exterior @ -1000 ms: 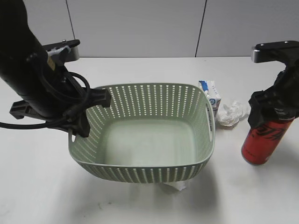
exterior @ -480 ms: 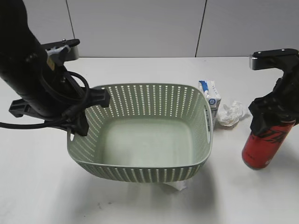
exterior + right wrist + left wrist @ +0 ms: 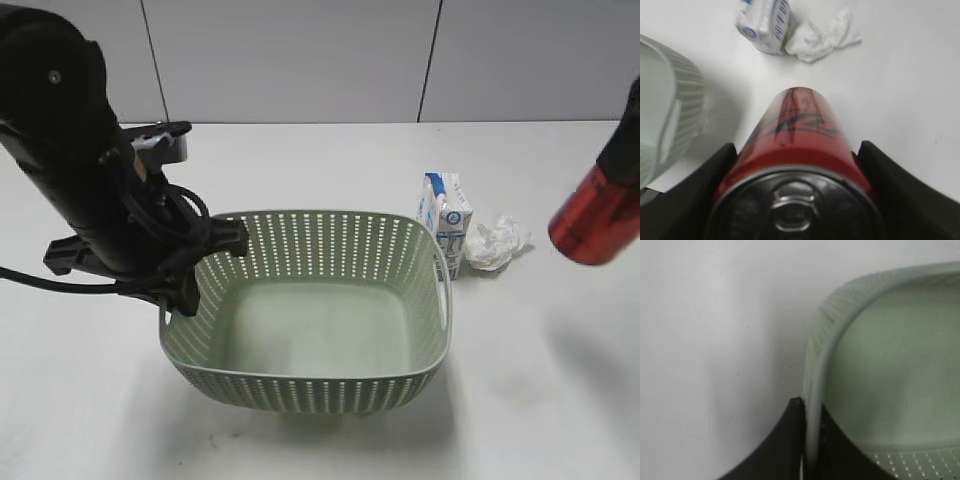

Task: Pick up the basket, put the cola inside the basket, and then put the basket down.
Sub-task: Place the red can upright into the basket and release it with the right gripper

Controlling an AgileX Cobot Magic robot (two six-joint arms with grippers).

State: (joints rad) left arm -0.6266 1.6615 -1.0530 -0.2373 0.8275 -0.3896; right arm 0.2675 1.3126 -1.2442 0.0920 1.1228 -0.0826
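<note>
Since a second ago we've lifted the cola (image 3: 595, 222) off the tabletop (image 3: 540, 400), right tool (image 3: 795, 165) clamped around it, left tool (image 3: 810, 440) pinching the basket (image 3: 310, 300) rim; next, carry it toward nine o'clock over the basket.

Right pincer (image 3: 795, 200) clamps cola (image 3: 799, 135) above table (image 3: 900, 90).

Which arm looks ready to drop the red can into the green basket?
The right one. Its fingers already clamp the cola, lifted off the table. The left fingers are busy pinching the basket rim.
</note>
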